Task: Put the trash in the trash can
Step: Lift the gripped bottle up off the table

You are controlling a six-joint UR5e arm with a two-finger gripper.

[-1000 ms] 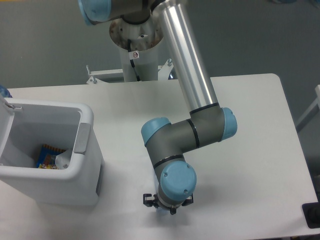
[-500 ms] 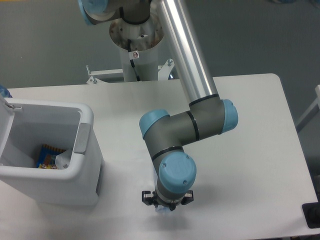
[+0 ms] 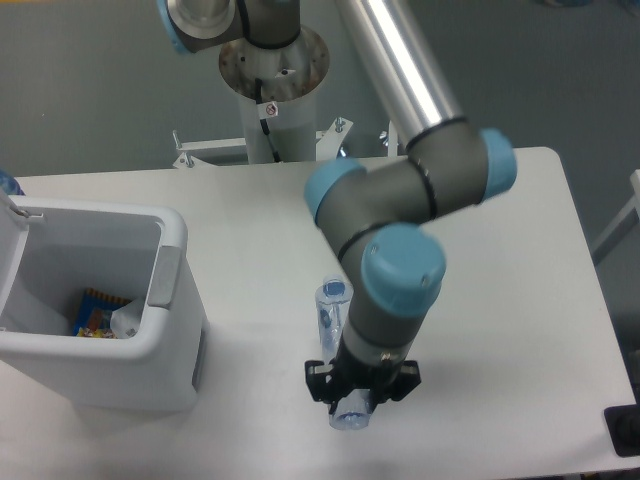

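Note:
The long crushed clear plastic bottle [image 3: 331, 310] runs from beside the arm's lowest blue joint down under the wrist, and its other end pokes out below at the front of the table. My gripper [image 3: 360, 392] points down and is shut on the bottle; the black fingers show below the wrist. The white trash can [image 3: 175, 275] stands open at the left, well apart from the gripper. Inside it lies a crumpled white wrapper [image 3: 126, 320].
A small orange-and-blue snack packet [image 3: 95, 314] lies in the bin beside the wrapper. The bin's hinged lid [image 3: 12, 222] stands up at the far left edge. The arm's base column [image 3: 275, 110] rises behind the table. The table's right edge [image 3: 590, 300] is near.
The wrist has risen toward the camera and shifted right. The bottle, hidden under the wrist before, now shows in the gripper.

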